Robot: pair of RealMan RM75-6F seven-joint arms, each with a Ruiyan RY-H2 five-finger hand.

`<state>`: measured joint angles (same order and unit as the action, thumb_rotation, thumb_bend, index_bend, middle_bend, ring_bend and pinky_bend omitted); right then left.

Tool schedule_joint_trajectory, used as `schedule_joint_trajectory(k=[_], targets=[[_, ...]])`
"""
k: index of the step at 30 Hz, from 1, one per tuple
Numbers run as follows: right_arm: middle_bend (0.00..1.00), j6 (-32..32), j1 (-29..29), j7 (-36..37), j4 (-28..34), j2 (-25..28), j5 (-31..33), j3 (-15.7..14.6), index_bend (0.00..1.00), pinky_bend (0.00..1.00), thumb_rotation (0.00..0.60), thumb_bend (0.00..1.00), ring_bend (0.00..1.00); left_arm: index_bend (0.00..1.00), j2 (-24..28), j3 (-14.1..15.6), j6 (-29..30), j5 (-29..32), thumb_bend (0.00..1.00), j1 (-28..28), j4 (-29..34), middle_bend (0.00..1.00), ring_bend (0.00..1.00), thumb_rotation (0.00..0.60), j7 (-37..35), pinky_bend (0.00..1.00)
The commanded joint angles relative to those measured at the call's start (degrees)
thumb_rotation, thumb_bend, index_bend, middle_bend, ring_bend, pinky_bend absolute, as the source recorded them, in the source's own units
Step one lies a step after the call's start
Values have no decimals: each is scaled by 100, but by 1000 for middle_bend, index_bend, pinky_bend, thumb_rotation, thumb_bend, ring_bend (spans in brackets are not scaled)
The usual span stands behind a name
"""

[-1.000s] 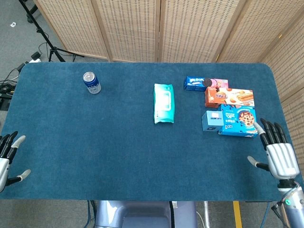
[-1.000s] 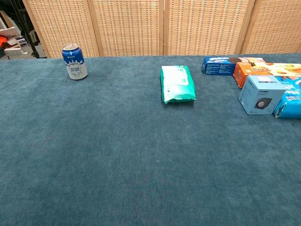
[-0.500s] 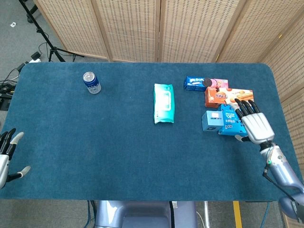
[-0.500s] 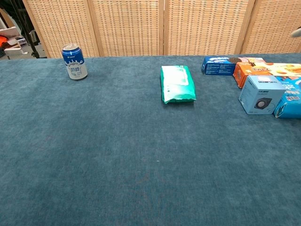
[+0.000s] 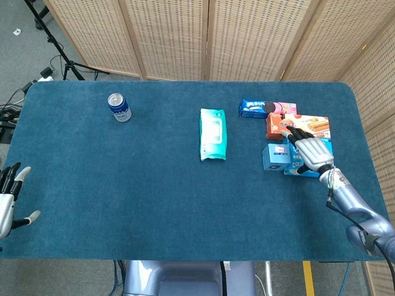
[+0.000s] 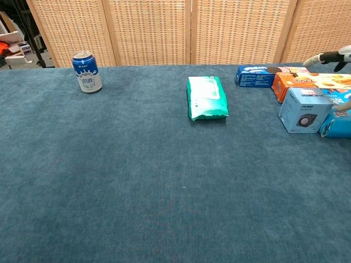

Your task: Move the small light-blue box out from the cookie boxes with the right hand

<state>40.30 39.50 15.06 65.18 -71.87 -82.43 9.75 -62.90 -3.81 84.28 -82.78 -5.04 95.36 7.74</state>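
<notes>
The small light-blue box [image 5: 275, 157] [image 6: 303, 110] stands at the left end of the cookie boxes, against a larger blue cookie box [image 5: 302, 169] and in front of an orange cookie box [image 5: 308, 124] [image 6: 307, 82]. A dark blue cookie box [image 5: 253, 108] [image 6: 255, 76] lies furthest back. My right hand [image 5: 307, 150] hovers open over the blue cookie box, fingers spread toward the small box's right side; in the chest view only its fingertips [image 6: 329, 56] show at the right edge. My left hand [image 5: 7, 200] hangs open over the table's near left corner.
A teal wipes packet [image 5: 213, 134] [image 6: 206, 97] lies mid-table, left of the boxes. A blue drink can [image 5: 119, 107] [image 6: 86, 72] stands at the far left back. Wicker screens stand behind the blue table [image 5: 123, 185].
My right hand has swung from the near right table edge down and leftward, over the blue cookie box, toward the small light-blue box. The left hand barely shifted.
</notes>
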Motion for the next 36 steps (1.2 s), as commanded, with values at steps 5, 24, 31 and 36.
schedule_joint_trajectory(k=[5,24,31,36], targets=[[90,-248,300,480,-473,-362,-86,-125,15,220,600,0,90,0,-50,-71,-207,242,0,-110,-8,0,0,600,145,0],[579,941,351,1270,-1024,-986,-611,-362,489,310,600,0,470,0,14,-66,-120,250,0,-78,2,0,0,600,-23,0],[588,1571,213,552,898,-161,-797,-332,495,312,600,28,470,0,86,-1,-17,82,0,-26,16,0,0,600,-178,0],[588,1487,248,-340,2087,-35,-674,-311,495,312,600,53,470,0,114,60,18,-21,0,3,2,0,0,600,-227,0]])
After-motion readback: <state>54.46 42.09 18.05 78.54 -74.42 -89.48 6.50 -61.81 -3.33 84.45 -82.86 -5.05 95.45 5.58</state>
